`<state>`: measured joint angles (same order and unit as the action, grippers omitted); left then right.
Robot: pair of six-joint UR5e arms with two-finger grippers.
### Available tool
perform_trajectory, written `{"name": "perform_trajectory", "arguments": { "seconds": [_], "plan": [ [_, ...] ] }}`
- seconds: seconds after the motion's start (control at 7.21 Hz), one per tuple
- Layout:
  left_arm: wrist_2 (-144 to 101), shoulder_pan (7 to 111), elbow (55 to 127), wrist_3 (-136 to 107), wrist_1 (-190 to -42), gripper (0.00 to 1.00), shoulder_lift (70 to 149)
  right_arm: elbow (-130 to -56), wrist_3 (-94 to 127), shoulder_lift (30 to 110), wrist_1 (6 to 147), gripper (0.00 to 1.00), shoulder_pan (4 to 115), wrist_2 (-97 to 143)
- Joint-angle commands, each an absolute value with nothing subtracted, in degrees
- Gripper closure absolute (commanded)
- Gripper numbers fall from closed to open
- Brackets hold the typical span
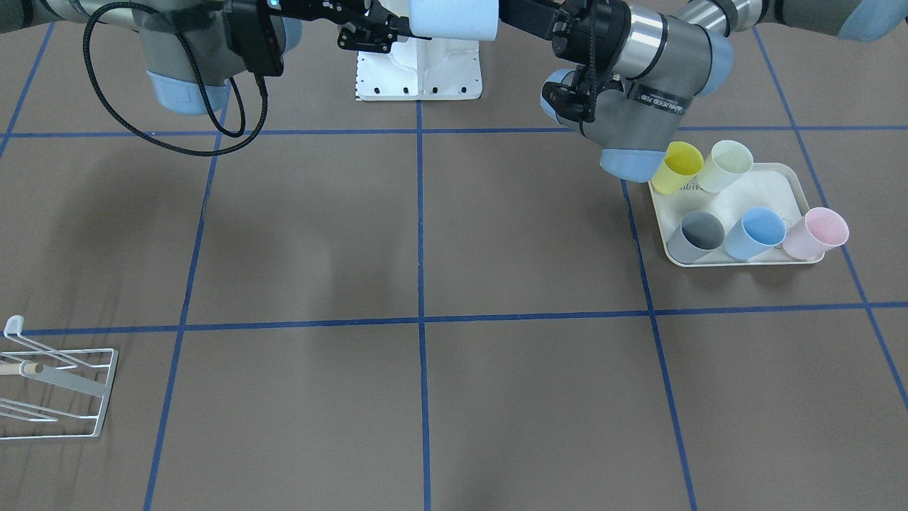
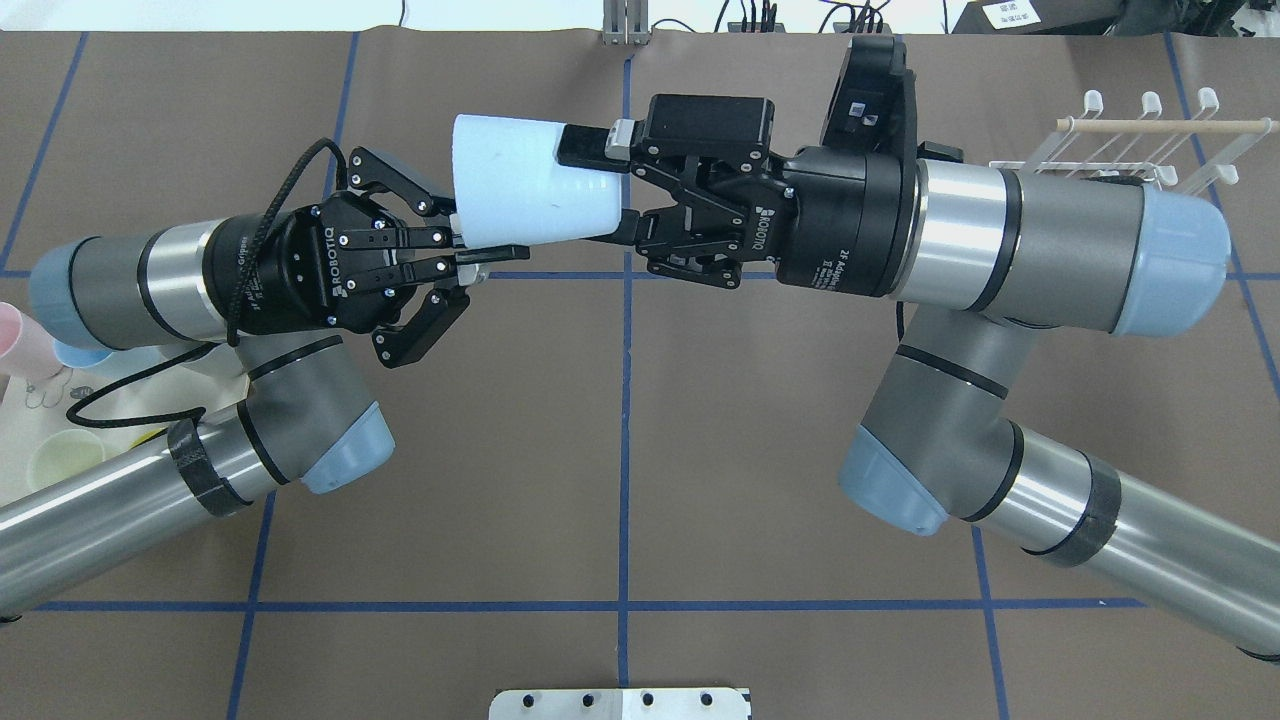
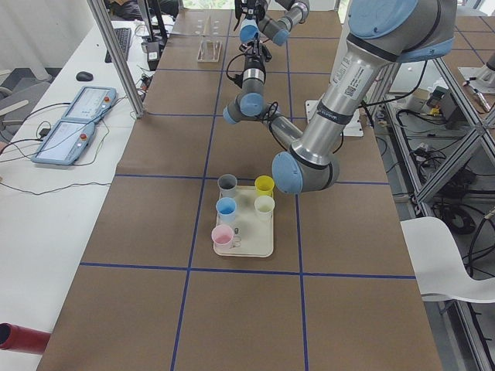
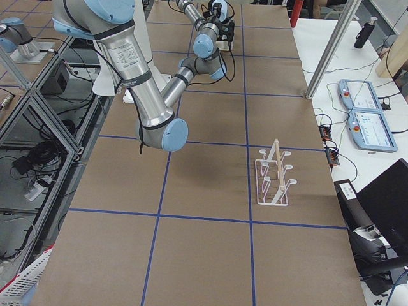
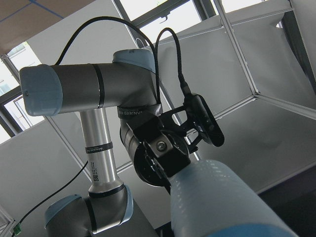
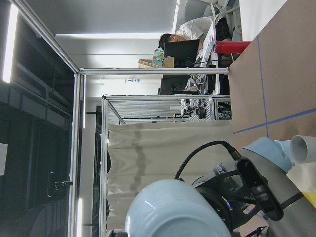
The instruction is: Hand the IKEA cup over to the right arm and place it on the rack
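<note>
A pale blue IKEA cup (image 2: 530, 195) is held on its side in the air between both arms, above the table's middle. My left gripper (image 2: 470, 245) is shut on the wall at the cup's wide rim. My right gripper (image 2: 610, 187) has its fingers closing on both sides of the narrow base. The cup fills the bottom of the left wrist view (image 5: 217, 202) and of the right wrist view (image 6: 173, 207). The white wire rack (image 2: 1150, 140) with a wooden dowel stands on the table on my right, also seen in the front view (image 1: 57, 383).
A cream tray (image 1: 780, 184) on my left holds a yellow cup (image 1: 677, 167), a pale green cup (image 1: 727, 165), a grey cup (image 1: 695, 238), a blue cup (image 1: 755, 233) and a pink cup (image 1: 816, 233). A white base plate (image 1: 418, 74) sits closer to me than the held cup. Blue tape lines cross the brown table.
</note>
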<state>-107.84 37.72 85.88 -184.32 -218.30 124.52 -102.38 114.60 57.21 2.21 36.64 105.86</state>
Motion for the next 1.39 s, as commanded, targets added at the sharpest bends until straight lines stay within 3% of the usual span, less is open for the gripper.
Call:
{"name": "perform_trajectory", "arguments": {
  "seconds": [0.0, 0.14, 0.83, 1.25],
  "plan": [
    [-107.75, 37.62, 85.96, -183.96, -218.58, 0.3, 124.28, -102.39, 113.82, 57.3, 2.2, 0.85, 36.65, 105.82],
    [-107.84, 37.62, 86.13, -183.96, -218.58, 0.0, 123.49, -102.39, 113.82, 57.3, 2.2, 0.87, 36.74, 105.73],
    [-108.45, 47.08, 88.77, -153.23, -217.54, 0.0, 108.3, -101.87, 104.13, 65.71, -1.41, 0.86, 41.21, 104.84],
    [-126.24, 57.9, 88.41, -127.11, -200.21, 0.0, 106.96, -101.51, 90.42, 69.26, 14.24, 0.86, 51.8, 117.17]
  ]
}}
